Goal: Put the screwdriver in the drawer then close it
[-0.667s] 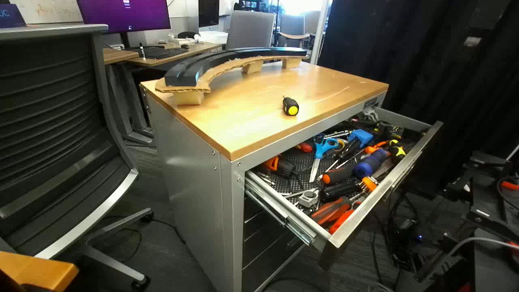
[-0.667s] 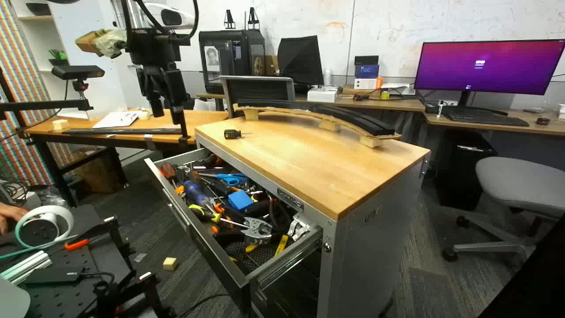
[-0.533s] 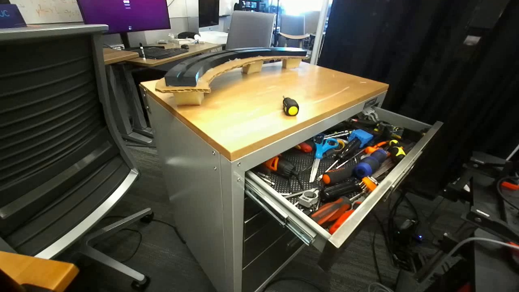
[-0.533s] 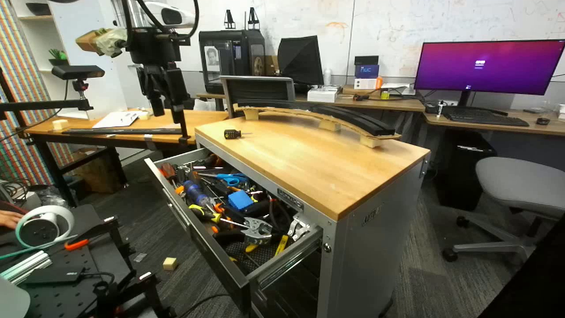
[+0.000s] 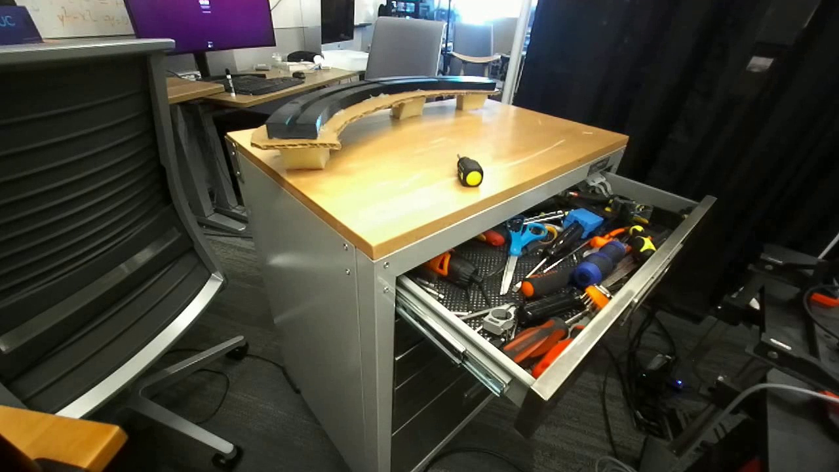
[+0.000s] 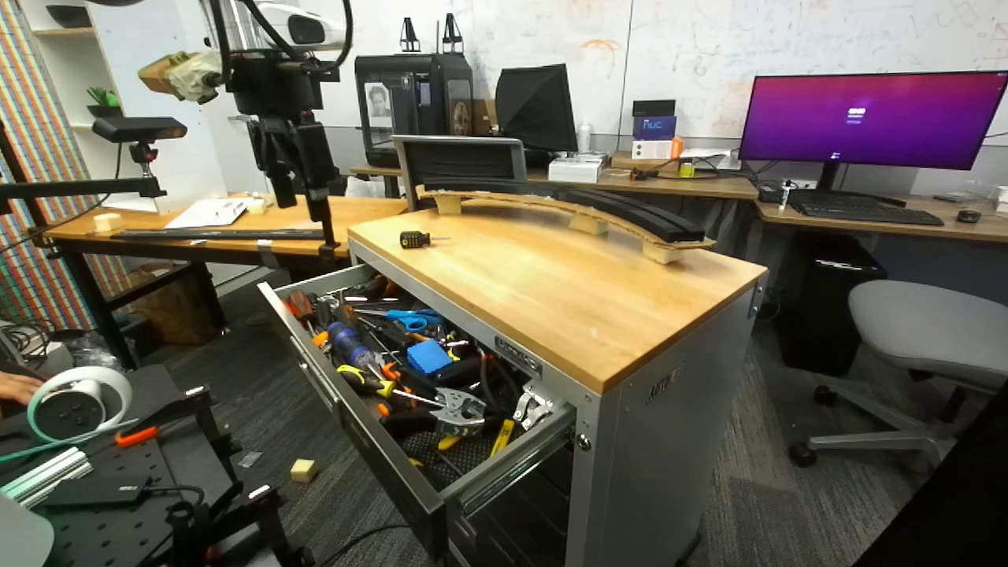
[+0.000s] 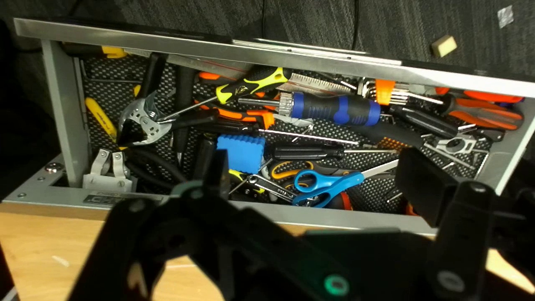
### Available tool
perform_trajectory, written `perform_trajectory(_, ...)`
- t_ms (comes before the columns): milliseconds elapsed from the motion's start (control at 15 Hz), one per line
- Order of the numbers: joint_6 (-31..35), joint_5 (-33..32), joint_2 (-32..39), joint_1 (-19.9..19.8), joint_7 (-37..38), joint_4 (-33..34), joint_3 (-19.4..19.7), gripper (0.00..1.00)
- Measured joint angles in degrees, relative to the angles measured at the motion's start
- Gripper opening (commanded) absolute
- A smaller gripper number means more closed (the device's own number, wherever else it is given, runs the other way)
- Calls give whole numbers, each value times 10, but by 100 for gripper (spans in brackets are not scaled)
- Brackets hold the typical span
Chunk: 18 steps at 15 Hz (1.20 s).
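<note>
Two jobs, stowing and closing, seem left: the screwdriver [image 5: 470,172] lies near the desk [image 5: 406,183] edge above the pulled-out drawer [image 5: 613,308], your wide-spread jaws holding nothing.

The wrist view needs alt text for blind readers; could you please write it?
A shallow grey metal drawer, open and crowded with tools including blue-handled scissors, spans the picture. A black gripper, open and holding nothing, juts from the bottom edge, partly hiding a tan wooden cabinet top.
</note>
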State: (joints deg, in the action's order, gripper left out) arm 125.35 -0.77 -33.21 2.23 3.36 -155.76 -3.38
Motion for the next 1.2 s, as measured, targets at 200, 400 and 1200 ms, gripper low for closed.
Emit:
perform_trajectory(200,40,6,35,-13,45,5,4,100)
perform_trajectory(400,87,22,129,-5,72,41,-13,100)
perform_trajectory(1200,183,-22,452,79,190,297,-74,100)
